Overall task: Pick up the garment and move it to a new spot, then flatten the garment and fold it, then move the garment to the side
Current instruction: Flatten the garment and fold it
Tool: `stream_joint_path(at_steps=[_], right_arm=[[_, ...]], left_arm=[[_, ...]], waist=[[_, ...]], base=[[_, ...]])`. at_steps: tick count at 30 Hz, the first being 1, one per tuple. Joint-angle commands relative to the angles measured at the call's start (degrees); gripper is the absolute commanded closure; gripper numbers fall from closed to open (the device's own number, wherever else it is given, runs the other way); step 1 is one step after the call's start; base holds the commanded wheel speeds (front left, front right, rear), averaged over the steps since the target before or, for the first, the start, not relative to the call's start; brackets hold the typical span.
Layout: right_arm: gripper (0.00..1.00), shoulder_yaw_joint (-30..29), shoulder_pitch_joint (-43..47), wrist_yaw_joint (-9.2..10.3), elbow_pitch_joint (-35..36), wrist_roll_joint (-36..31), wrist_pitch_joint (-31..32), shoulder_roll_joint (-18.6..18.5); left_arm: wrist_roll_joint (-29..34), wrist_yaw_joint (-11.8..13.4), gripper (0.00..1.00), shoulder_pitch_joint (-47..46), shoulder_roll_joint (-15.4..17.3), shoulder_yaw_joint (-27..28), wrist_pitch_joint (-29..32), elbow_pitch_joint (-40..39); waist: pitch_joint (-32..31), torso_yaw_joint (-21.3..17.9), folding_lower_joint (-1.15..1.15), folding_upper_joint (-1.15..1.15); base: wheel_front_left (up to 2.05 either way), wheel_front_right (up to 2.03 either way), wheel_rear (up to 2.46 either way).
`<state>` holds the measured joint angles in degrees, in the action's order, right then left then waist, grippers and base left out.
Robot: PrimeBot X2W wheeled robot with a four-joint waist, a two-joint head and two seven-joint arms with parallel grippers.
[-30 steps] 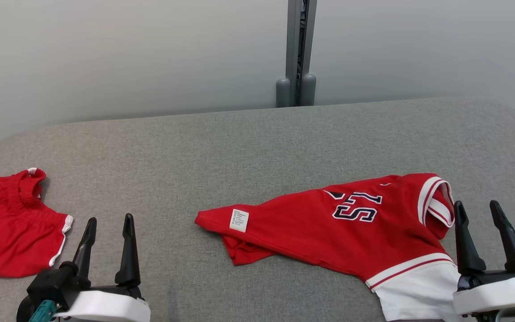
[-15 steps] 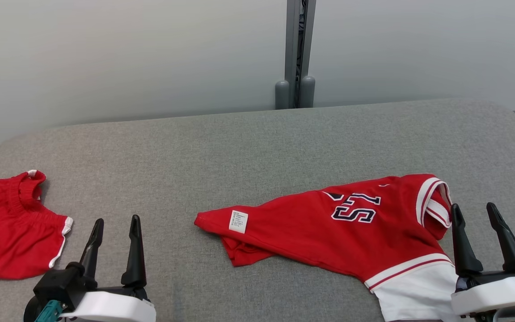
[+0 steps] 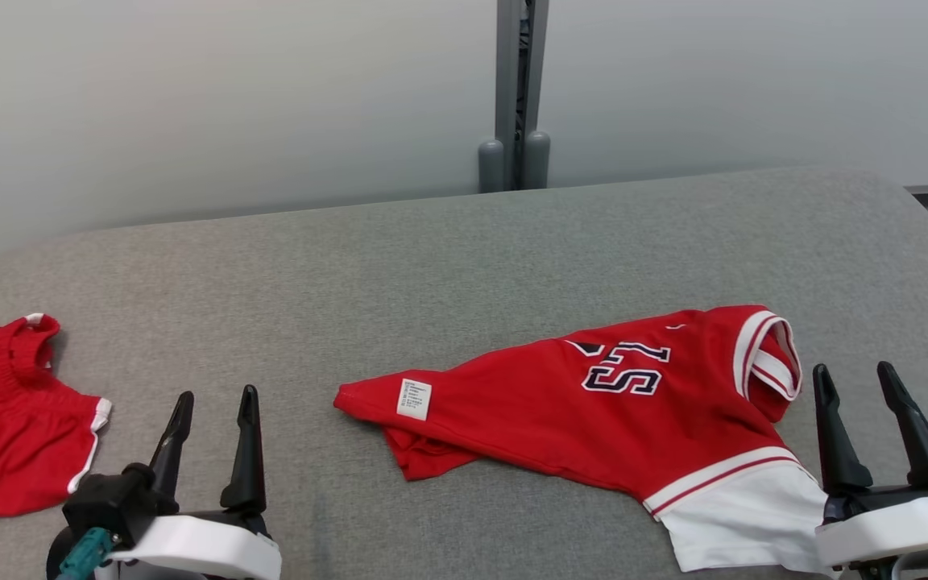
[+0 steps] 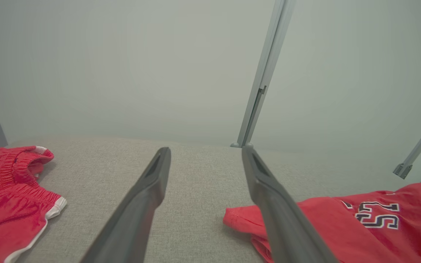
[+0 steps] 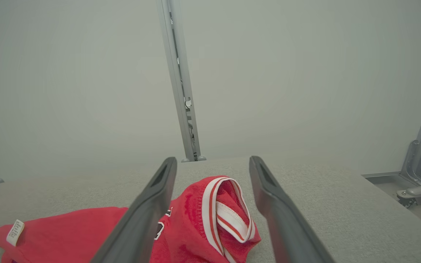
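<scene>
Left gripper [image 3: 216, 393]: jaws stand wide apart with nothing between them; the fingers point away from the robot over the grey padded surface [image 3: 432, 258].
Right gripper [image 3: 853, 369]: also spread wide and empty, with the fingers pointing the same way.
Red jersey [image 3: 561, 411], place: it lies on the padding between the two grippers, much nearer the right one and gripped by neither.
Red jersey, long axis: it runs crosswise to both pairs of fingers, from the right gripper's side towards the left gripper's, with the left end a little nearer the robot.
Left end: a narrow red tip bearing a white tag [image 3: 414, 399] points at the left gripper, lying to the right of its fingers and apart from them.
Right end: the trimmed opening [image 3: 766, 362] sits just left of the right gripper's fingertips. In the right wrist view it lies ahead, between the two fingers.
White panel [image 3: 742, 515]: just left of the right gripper's base; I cannot tell whether they touch.
Numerals [image 3: 623, 366]: dark with white edges, on the half nearer the right gripper.
Red shorts [image 3: 5, 419]: left of the left gripper and apart from it, elastic waistband at the far end.
Metal post [image 3: 512, 80]: upright beyond the padding's far edge, ahead of both grippers.
</scene>
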<state>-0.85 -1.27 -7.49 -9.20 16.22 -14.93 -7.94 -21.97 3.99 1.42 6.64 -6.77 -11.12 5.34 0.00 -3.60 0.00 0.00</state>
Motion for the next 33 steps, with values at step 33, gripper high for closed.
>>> stream_joint_path(at_steps=[33], right_arm=[[0.0,9.02,1.32,-0.02,-6.93,17.22,25.43,-6.62]], left_arm=[[-5.81,-7.62,0.0,-13.17,7.64,-5.0,22.79,8.19]], waist=[[12.22,-5.81,0.0,0.0]], base=[[0.0,0.0,0.0]])
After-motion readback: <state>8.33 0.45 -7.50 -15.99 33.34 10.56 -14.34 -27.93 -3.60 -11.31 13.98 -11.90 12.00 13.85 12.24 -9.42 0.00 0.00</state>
